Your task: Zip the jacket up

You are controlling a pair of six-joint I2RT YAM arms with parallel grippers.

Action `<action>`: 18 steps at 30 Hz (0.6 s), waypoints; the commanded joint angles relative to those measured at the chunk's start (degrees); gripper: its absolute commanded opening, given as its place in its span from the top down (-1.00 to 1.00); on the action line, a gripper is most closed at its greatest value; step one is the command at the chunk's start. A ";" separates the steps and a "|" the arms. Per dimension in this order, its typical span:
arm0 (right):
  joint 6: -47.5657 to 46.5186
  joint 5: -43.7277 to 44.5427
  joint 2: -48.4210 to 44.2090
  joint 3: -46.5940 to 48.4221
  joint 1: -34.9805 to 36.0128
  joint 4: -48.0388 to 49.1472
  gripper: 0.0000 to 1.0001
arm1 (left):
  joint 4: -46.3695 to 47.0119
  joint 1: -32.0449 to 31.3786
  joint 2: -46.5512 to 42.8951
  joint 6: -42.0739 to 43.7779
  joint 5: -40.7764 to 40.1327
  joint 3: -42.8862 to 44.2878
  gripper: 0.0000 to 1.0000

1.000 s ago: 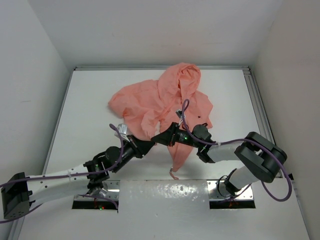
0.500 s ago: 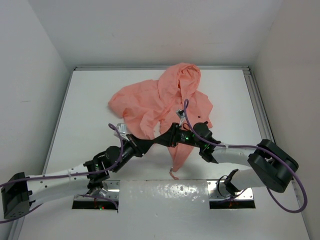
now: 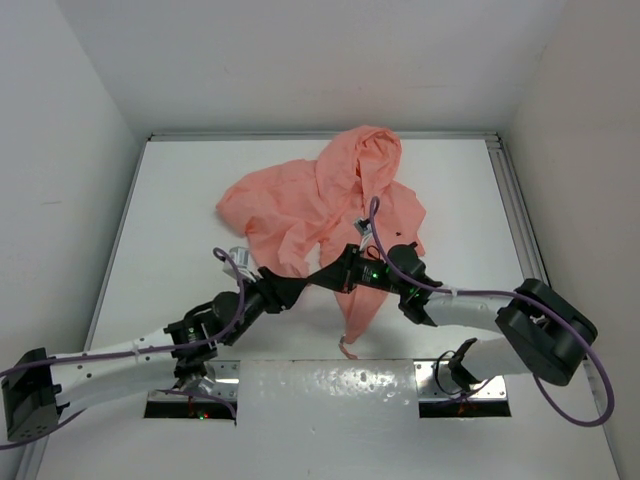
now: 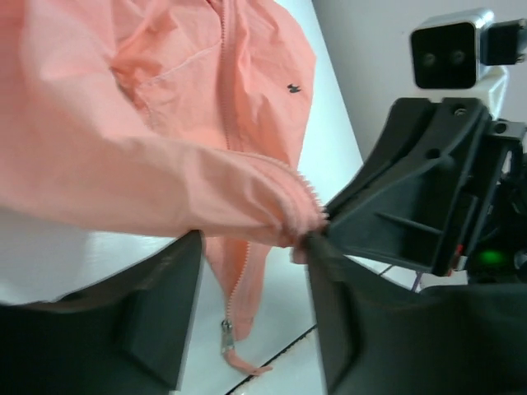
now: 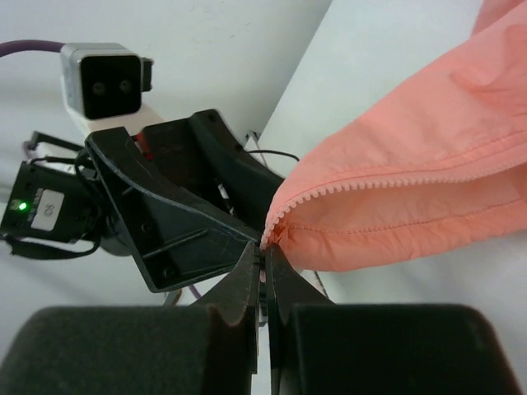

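Observation:
The salmon-pink jacket (image 3: 330,200) lies crumpled at the back middle of the table, hood toward the far wall. One front strip trails toward the near edge, with the zipper slider (image 4: 225,336) low on it. My right gripper (image 3: 337,275) is shut on the end of the other toothed zipper edge (image 5: 346,191), pinching it at the fingertips (image 5: 265,247). My left gripper (image 3: 298,287) faces it closely. Its jaws (image 4: 255,247) stand open around that same fabric fold, which only brushes the right finger (image 4: 333,313). A small dark spot (image 4: 291,87) shows on the jacket's chest.
White walls close in the table on three sides. A metal rail (image 3: 512,210) runs along the right edge. Both arm bases sit on a shiny plate (image 3: 330,385) at the near edge. The left arm's camera housing (image 5: 103,78) sits close in front of the right gripper.
The left gripper has opened and let go of the fabric fold. The right gripper has closed onto the zipper edge. The arms have barely shifted.

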 commanded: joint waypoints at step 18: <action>2.92 -0.95 -3.55 -1.66 0.80 8.30 1.00 | 8.07 -0.18 -3.46 -3.17 4.55 1.15 0.31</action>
